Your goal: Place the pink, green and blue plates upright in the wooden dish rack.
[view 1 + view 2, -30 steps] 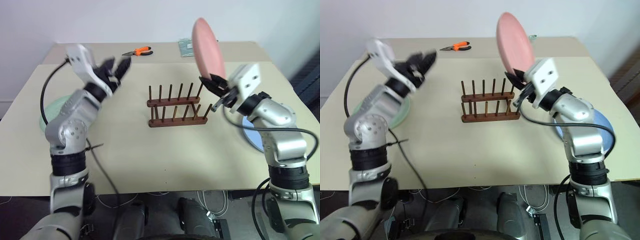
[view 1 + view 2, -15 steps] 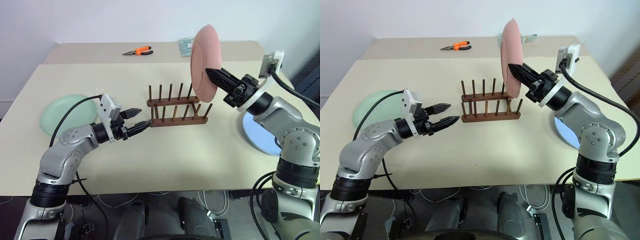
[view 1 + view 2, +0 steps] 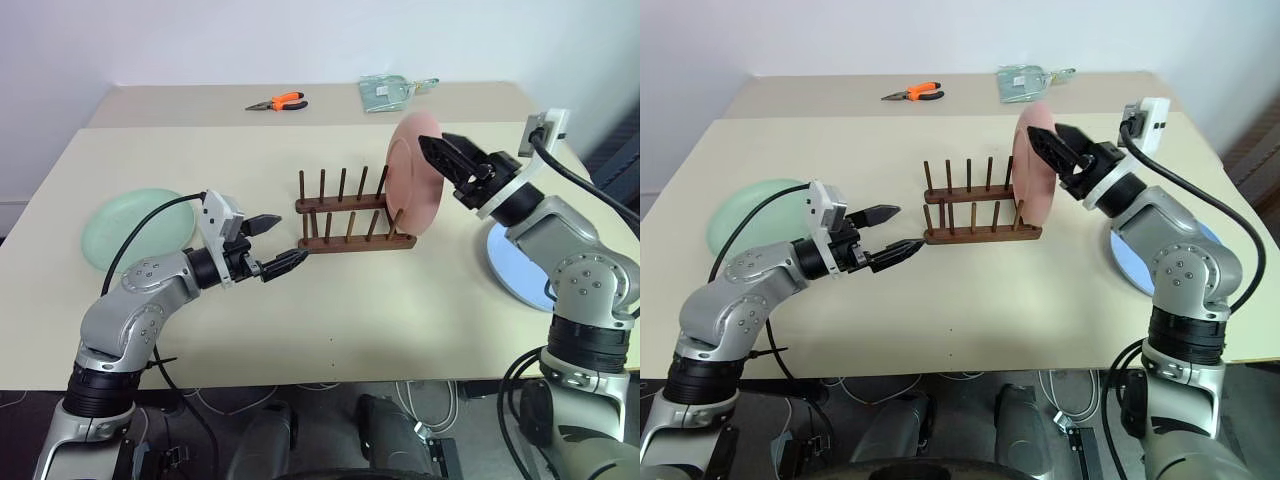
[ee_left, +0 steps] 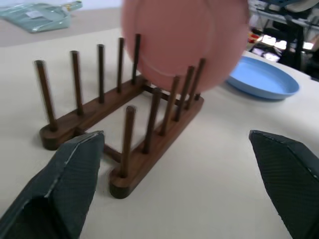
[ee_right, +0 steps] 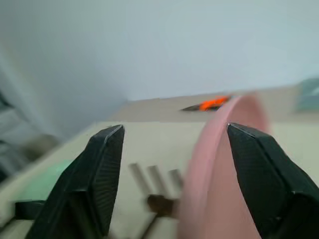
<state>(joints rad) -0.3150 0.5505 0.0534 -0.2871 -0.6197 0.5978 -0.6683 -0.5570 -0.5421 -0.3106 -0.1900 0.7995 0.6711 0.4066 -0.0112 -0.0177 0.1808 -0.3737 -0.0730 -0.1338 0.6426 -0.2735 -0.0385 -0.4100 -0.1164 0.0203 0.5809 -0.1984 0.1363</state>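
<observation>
**Inspector A:** Wooden dish rack (image 3: 354, 212) set mid-desk, broad bare desk (image 3: 330, 320) on the near side and toward the far edge. Pink plate (image 3: 414, 172) standing upright at the rack's right end, among the last pegs, leaning slightly. Green plate (image 3: 130, 226) lying flat near the left desk edge. Blue plate (image 3: 518, 268) lying flat close to the right desk edge, part hidden behind the right arm. Orange pliers (image 3: 277, 102) and a clear packet (image 3: 388, 92) far back, well apart from the rack.

**Inspector B:** Grippers?

**Inspector A:** Left gripper (image 3: 276, 246) level just off the rack's left end, jaws spread wide, nothing between them; in the left wrist view the rack (image 4: 124, 114) framed between the two fingers (image 4: 65, 189). Lower fingertip just beside the near rail; contact not determinable. Right gripper (image 3: 436, 155) at the upper right rim of the pink plate, jaws parted, one finger on either side of the rim. In the right wrist view the rim (image 5: 199, 164) standing in the gap, nearer one finger (image 5: 264, 179); touching or clear not determinable.

**Inspector B:** Room around the plate?

**Inspector A:** Open desk to the right of the rack as far as the blue plate; empty pegs to the left.
</observation>
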